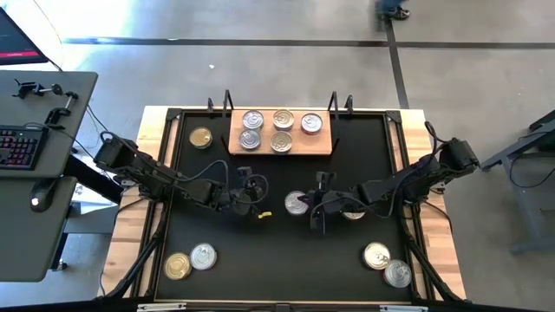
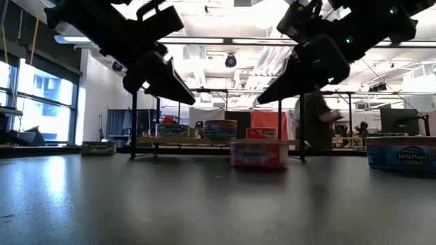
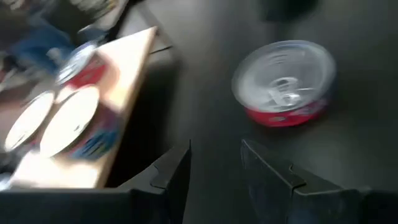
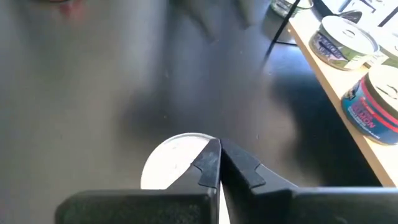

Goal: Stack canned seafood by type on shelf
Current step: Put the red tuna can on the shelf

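Five tins sit on the shelf (image 1: 280,144) at the desk's far edge. The red tin (image 1: 297,204) lies mid-desk between the claws. The left claw (image 1: 251,184), fingers apart, hovers beside it; the right claw (image 1: 319,180), fingers together, hangs just over it.

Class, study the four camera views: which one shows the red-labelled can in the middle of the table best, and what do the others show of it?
The left wrist view: the red-labelled can fills it, lid and label clear. The high view shows only its lid; the low view only its side; the right wrist view just a lid.
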`<action>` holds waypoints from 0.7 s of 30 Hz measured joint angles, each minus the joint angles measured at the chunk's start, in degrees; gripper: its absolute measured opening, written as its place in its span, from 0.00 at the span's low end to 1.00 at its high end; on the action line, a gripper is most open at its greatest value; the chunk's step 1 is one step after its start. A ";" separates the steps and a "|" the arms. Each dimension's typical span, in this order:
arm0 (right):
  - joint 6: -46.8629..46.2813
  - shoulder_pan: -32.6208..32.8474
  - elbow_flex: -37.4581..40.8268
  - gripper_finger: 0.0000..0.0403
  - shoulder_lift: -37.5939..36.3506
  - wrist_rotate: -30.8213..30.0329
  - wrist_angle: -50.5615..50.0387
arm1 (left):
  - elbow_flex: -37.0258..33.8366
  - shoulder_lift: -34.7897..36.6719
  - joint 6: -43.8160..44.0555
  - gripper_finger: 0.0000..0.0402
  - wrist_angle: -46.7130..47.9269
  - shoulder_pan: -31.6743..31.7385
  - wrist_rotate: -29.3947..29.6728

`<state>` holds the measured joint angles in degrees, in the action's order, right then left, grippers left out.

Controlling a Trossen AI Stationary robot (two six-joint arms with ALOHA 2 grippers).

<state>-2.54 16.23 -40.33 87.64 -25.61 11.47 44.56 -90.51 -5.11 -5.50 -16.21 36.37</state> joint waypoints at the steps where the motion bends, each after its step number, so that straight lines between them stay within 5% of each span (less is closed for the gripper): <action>1: -0.07 -0.20 0.01 0.00 0.00 0.00 0.17 | 0.00 -0.64 -1.61 0.33 -1.18 0.00 -1.47; 12: -2.97 -0.45 -0.03 0.02 -1.06 2.10 -1.70 | 1.13 -14.74 -22.83 0.33 -25.05 0.94 -18.45; 21: -8.38 5.49 -0.06 0.14 -6.43 4.59 -6.08 | 11.30 -21.30 -27.25 0.33 -14.34 8.22 -33.10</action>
<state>-10.92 21.73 -40.38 81.20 -21.02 5.39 55.86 -111.81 -32.36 -19.84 -7.99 3.27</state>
